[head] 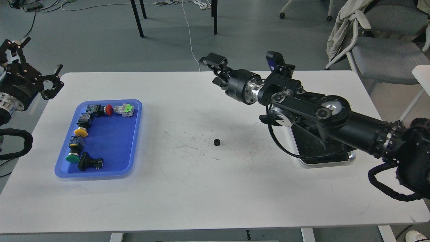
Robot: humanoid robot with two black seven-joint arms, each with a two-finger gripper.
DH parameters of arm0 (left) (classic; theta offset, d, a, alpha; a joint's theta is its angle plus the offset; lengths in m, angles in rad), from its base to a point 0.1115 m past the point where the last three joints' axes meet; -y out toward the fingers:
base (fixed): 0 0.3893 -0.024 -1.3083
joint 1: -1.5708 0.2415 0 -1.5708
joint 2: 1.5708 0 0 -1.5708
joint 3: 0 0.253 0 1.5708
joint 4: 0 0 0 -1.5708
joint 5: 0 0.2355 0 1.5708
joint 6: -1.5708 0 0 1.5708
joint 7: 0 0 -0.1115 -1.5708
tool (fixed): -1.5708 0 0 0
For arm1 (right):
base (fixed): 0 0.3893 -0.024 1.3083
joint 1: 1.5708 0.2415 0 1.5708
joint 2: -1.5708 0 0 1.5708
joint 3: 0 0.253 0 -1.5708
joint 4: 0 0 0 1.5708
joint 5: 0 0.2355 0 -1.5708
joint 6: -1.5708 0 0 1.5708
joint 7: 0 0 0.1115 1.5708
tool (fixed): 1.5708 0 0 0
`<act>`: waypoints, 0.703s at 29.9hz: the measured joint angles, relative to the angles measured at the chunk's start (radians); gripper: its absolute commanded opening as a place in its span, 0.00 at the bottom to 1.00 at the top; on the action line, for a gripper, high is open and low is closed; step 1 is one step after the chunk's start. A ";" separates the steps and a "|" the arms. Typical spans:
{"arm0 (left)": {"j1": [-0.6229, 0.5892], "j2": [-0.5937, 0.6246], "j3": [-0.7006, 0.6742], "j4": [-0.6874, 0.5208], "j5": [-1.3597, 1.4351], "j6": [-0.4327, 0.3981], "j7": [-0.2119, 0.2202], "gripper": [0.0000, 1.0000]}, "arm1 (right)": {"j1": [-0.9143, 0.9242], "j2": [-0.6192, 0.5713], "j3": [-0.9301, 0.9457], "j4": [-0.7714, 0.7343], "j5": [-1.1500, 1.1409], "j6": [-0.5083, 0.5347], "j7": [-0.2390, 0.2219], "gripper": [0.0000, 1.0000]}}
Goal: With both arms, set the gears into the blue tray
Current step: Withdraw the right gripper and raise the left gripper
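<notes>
One gear (pixel 217 142), a tiny black toothed disc, lies alone on the white table near its middle. The blue tray (pixel 114 141) sits at the left and holds several push-button switches, with no gear showing in it. My right gripper (pixel 212 70) is raised above the table's far edge, well up and back from the gear, its fingers wide apart and empty. Off the table's left end, beyond the tray's far corner, my left gripper (pixel 39 64) is spread open and holds nothing.
A steel tray (pixel 336 162) with black lining lies at the right, mostly covered by my right arm. Switches with red, yellow and green caps line the blue tray's left and far sides. Chairs and cables stand on the floor behind the table.
</notes>
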 measured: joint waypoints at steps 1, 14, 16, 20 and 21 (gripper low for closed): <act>0.005 0.022 0.008 -0.036 0.013 0.002 0.000 0.99 | -0.027 -0.061 0.039 0.030 0.023 0.002 0.002 0.88; 0.040 0.175 0.052 -0.540 0.492 0.068 0.004 0.99 | -0.585 -0.439 0.684 0.177 0.332 0.166 0.017 0.89; 0.041 0.160 0.066 -0.579 0.619 0.073 0.004 0.99 | -0.654 -0.443 0.746 0.174 0.383 0.187 0.018 0.91; 0.041 0.089 0.082 -0.618 0.890 0.075 0.006 0.99 | -0.729 -0.444 0.795 0.169 0.480 0.203 0.026 0.92; 0.041 0.066 0.084 -0.621 0.954 0.075 0.006 0.99 | -0.736 -0.444 0.797 0.168 0.495 0.203 0.030 0.92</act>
